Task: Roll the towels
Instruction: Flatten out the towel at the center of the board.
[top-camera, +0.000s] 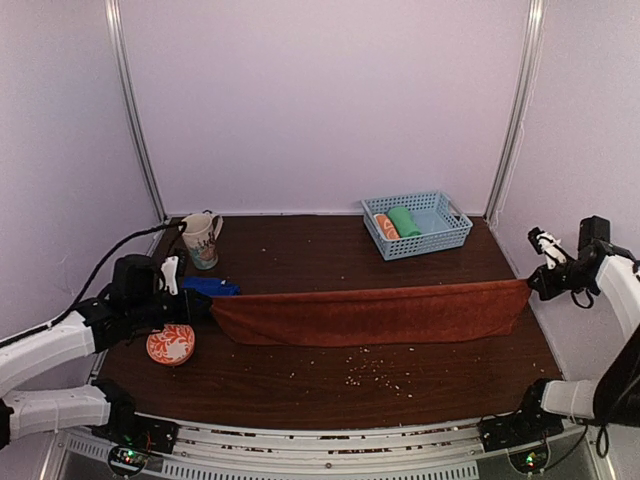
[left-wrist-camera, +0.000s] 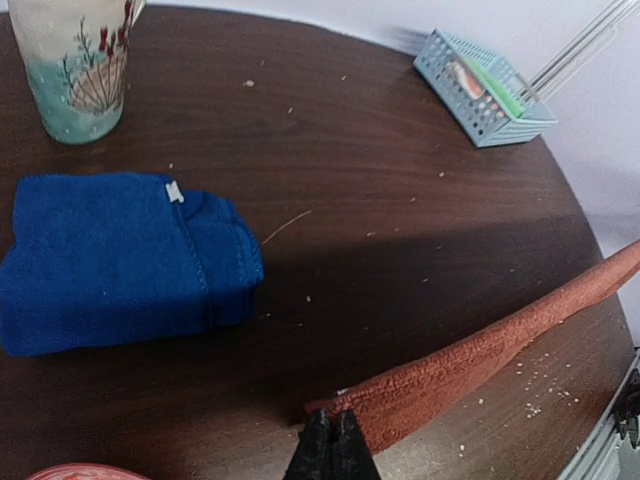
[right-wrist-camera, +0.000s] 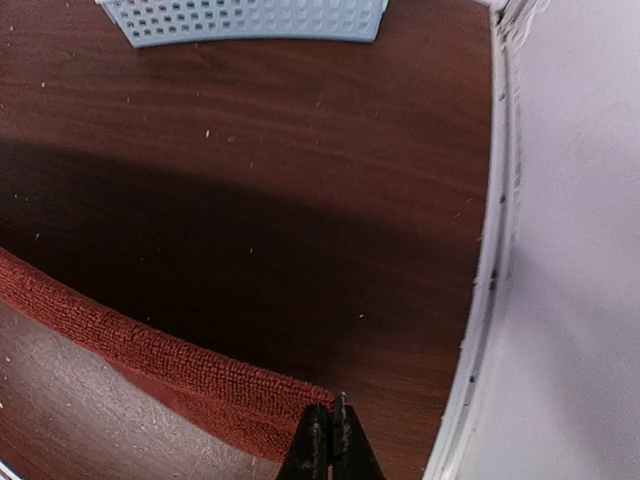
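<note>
The rust-brown towel (top-camera: 370, 312) is stretched out long across the table, held up at both ends. My left gripper (top-camera: 205, 305) is shut on its left end; the towel (left-wrist-camera: 470, 365) runs off to the right from my gripper (left-wrist-camera: 333, 425). My right gripper (top-camera: 533, 285) is shut on its right end; in the right wrist view the towel (right-wrist-camera: 150, 355) meets my gripper (right-wrist-camera: 330, 418). The royal blue towel (top-camera: 208, 286) lies folded on the table behind the left gripper, and it also shows in the left wrist view (left-wrist-camera: 120, 260).
A seashell mug (top-camera: 201, 240) stands at the back left. An orange patterned coaster (top-camera: 170, 345) lies by the left arm. A light blue basket (top-camera: 440, 225) at the back right holds a green roll (top-camera: 404, 221) and an orange-and-white roll (top-camera: 386, 226). Crumbs dot the table front.
</note>
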